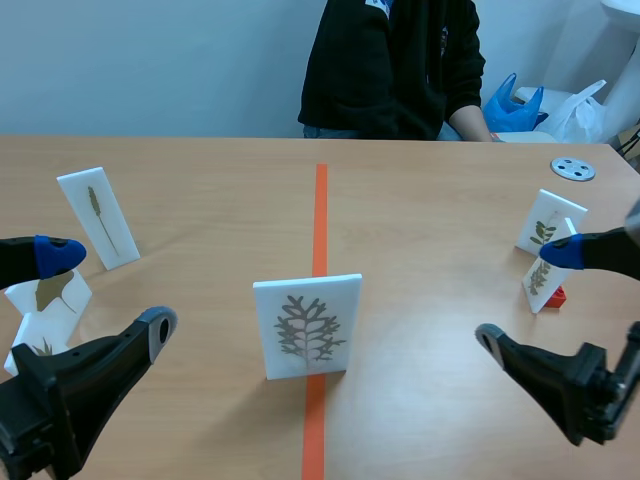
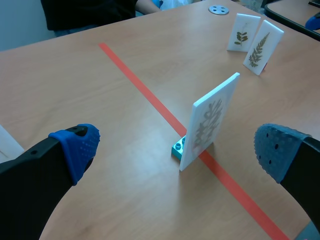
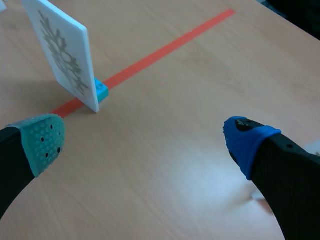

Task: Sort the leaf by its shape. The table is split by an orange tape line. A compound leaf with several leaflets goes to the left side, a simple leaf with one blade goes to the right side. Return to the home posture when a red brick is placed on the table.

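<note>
My scene camera sits between my arms at the near edge, looking far across the table [image 1: 200, 200] to a person [image 1: 395, 65]. My wrist cameras ride low, close behind my left fingers [image 2: 75, 147] and right fingers [image 3: 45, 142], angled inward and far. All three share the leaf card [image 1: 306, 325] on the tape line [image 1: 320, 200] mid-table.
</note>
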`<state>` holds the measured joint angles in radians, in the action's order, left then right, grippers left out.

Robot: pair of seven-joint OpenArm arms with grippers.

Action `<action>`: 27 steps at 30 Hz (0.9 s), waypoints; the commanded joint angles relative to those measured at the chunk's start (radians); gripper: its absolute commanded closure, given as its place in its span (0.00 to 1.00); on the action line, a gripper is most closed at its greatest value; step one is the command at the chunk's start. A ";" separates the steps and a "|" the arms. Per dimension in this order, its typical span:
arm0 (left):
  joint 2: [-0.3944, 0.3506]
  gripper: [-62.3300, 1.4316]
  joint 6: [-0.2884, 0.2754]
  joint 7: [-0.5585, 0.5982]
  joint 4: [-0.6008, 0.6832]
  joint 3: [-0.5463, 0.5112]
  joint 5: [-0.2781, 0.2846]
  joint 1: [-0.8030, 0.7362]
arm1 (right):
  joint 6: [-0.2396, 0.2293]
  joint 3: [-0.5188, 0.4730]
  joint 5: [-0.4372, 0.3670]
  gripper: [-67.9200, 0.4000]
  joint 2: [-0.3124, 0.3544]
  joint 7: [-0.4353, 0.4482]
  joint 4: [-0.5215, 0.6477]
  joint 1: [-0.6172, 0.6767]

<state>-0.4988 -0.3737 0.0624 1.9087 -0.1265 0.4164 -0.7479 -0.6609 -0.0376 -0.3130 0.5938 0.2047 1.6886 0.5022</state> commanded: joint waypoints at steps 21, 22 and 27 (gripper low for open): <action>0.005 0.00 -0.002 0.016 0.016 0.004 0.006 0.003 | 0.107 0.573 0.143 0.00 -0.144 0.057 -0.415 -0.485; 0.005 0.00 -0.002 0.016 0.016 0.004 0.006 0.003 | 0.121 0.592 0.154 0.00 -0.160 0.057 -0.432 -0.500; 0.005 0.00 -0.002 0.016 0.016 0.004 0.006 0.003 | 0.149 0.673 0.180 0.00 -0.227 0.058 -0.502 -0.564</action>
<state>-0.4988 -0.3740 0.0628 1.9087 -0.1265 0.4164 -0.7479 -0.5152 0.6445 -0.1192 0.3641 0.2455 1.1706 -0.0448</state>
